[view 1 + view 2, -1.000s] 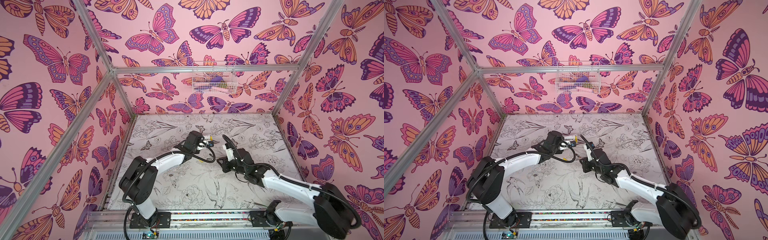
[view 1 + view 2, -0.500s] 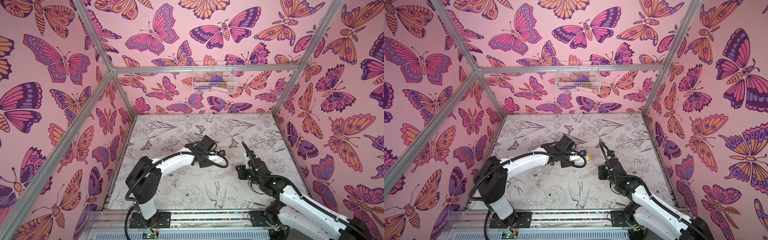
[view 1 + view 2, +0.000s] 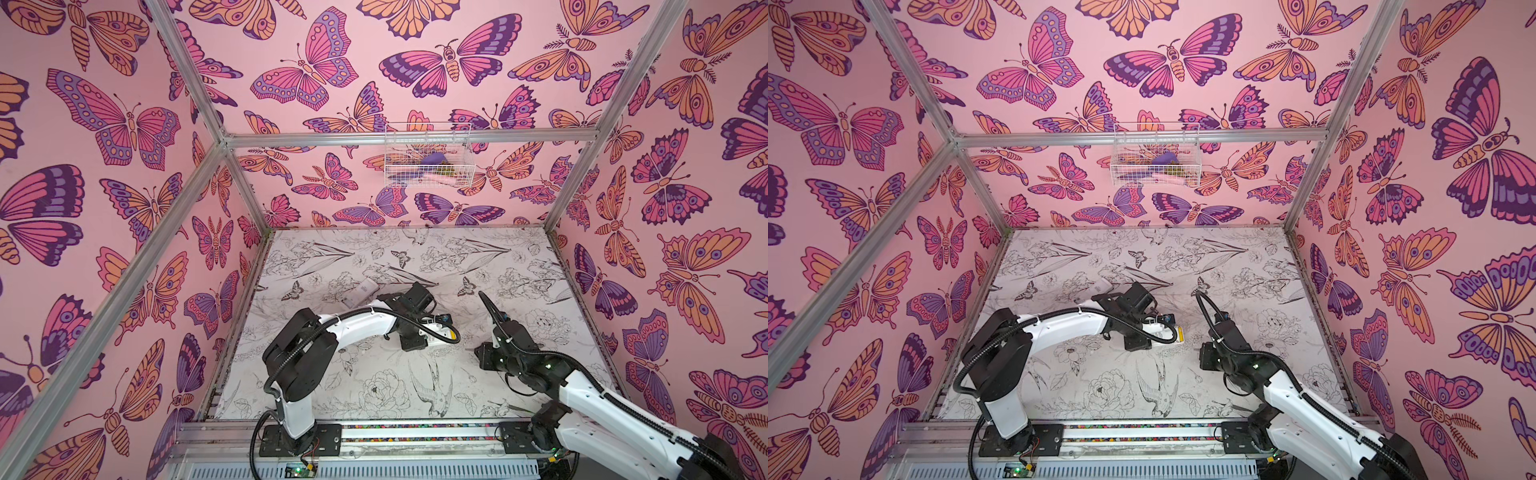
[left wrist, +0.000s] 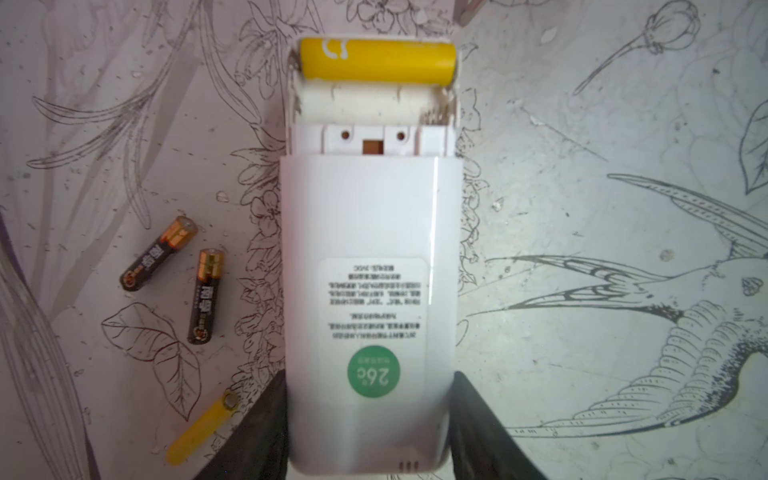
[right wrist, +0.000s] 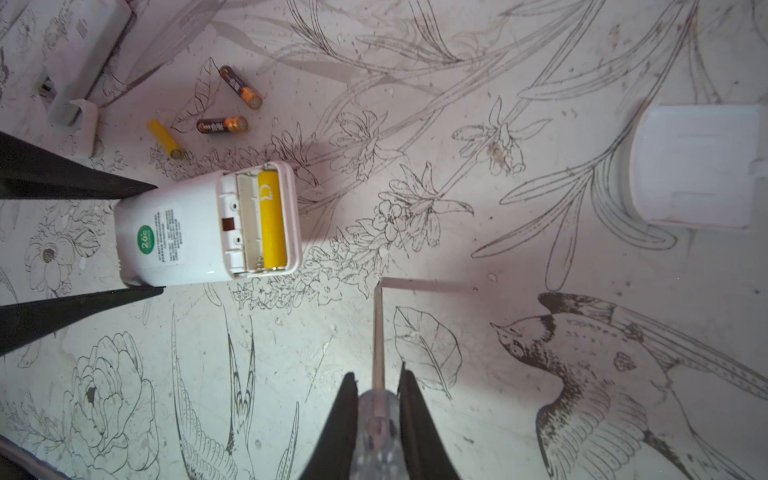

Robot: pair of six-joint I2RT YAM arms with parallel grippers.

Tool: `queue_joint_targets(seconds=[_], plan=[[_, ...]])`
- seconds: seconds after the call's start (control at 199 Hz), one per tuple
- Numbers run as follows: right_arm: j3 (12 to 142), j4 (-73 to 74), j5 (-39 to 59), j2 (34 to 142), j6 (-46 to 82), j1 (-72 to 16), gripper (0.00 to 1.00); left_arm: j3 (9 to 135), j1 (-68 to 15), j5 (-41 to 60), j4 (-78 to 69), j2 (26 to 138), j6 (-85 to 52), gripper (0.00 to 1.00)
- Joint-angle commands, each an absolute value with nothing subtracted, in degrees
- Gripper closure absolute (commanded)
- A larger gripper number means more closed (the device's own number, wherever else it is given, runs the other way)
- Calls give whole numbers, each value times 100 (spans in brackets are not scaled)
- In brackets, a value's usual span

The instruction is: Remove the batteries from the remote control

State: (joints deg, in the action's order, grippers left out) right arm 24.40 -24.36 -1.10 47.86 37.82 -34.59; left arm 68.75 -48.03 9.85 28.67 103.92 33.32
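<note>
Since a second ago, your left gripper has brought the remote nearer in both top views. Left wrist: jaws half-spread, clamping it; one yellow battery sits inside, three loose batteries lie on the table. Right wrist: right gripper pinches the screwdriver.

I'm looking into a booth whose walls are pink, printed all over with purple, magenta and orange butterflies. Bare aluminium rails run along the edges. A white wire basket hangs on the back wall. The floor is a pale sheet of black line-drawn flowers and birds, evenly lit, a little scuffed.
</note>
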Motion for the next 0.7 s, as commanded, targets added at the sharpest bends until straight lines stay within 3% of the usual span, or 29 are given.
queue_joint_targets(seconds=[0.0, 0.191, 0.411, 0.557, 0.692], plan=[[2759, -2888, 50, 4662, 3946, -3432, 100, 6792, -4834, 1239, 2919, 10542, 3270, 97], [2738, -3273, 130, 4447, 4122, -3436, 100, 6785, -4848, 1154, 2879, 10711, 3302, 93], [2445, -3369, 262, 4056, 4380, -3437, 100, 6697, -4869, 1069, 2728, 10888, 3282, 81], [2279, -3297, 343, 3957, 4438, -3437, 100, 6653, -4869, 1068, 2691, 10940, 3322, 61], [2320, -3305, 448, 4033, 4456, -3436, 100, 6688, -4869, 906, 2694, 10935, 3313, 52]])
